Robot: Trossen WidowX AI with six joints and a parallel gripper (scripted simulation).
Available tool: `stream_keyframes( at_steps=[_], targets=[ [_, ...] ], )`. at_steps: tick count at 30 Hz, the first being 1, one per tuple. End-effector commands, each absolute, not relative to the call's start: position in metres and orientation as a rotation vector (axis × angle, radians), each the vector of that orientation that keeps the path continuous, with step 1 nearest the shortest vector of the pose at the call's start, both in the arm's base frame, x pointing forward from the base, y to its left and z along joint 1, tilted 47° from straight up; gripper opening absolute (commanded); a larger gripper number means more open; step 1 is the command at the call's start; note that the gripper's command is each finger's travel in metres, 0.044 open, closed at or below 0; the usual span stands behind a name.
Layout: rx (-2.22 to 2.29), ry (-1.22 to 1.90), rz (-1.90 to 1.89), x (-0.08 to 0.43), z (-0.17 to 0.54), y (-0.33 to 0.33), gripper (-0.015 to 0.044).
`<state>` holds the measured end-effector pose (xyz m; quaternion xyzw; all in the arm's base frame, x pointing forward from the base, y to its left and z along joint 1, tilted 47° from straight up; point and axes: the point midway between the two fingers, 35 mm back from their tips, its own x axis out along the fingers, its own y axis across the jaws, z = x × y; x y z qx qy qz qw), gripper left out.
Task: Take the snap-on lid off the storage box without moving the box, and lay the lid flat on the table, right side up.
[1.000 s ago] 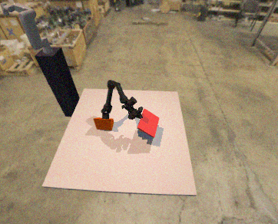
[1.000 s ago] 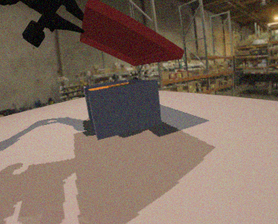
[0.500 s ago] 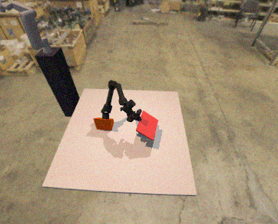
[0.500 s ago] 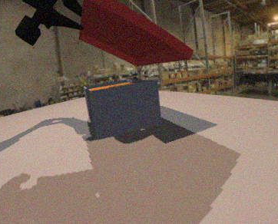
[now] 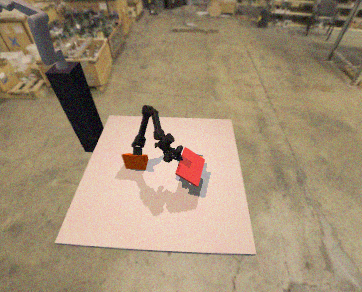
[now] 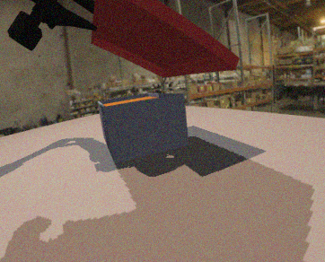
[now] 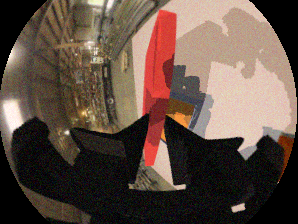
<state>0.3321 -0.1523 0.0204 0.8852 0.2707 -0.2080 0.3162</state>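
Indoors, pale pink tabletop [image 5: 152,232] [image 6: 213,215] [image 7: 227,80], concrete floor [image 5: 297,210], stocked shelving [image 6: 231,94].

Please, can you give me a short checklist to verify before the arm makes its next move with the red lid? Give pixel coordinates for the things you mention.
1. Lid [image 5: 191,167] [image 6: 159,38] [image 7: 160,65] held between the gripper [image 5: 180,154] [image 6: 95,28] [image 7: 156,117] fingers: ok.
2. Lid off the box [image 5: 191,187] [image 6: 145,127] [image 7: 198,111], with a visible gap: ok.
3. Lid level for laying down: not ok, it is tilted.
4. Lid lying on the table [image 5: 212,230] [image 6: 33,193] [image 7: 225,95]: not ok, it is in the air.
5. Box base fully on the table: ok.
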Motion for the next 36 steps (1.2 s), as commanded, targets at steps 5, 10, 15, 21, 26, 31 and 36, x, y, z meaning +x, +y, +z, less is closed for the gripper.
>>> stream_keyframes(
  at_steps=[5,10,15,21,26,31,36],
  targets=[
    [2.326,0.703,-0.537,0.329,0.01,-0.167,0.0],
    [2.325,0.702,-0.538,0.326,0.003,-0.174,0.0],
    [2.325,0.702,-0.538,0.323,-0.003,-0.181,0.0],
    [2.324,0.702,-0.538,0.32,-0.012,-0.189,0.0],
    [2.323,0.701,-0.538,0.317,-0.019,-0.195,0.0],
    [2.323,0.701,-0.538,0.314,-0.026,-0.202,0.0],
    [2.322,0.701,-0.539,0.311,-0.032,-0.209,0.0]
  ],
)
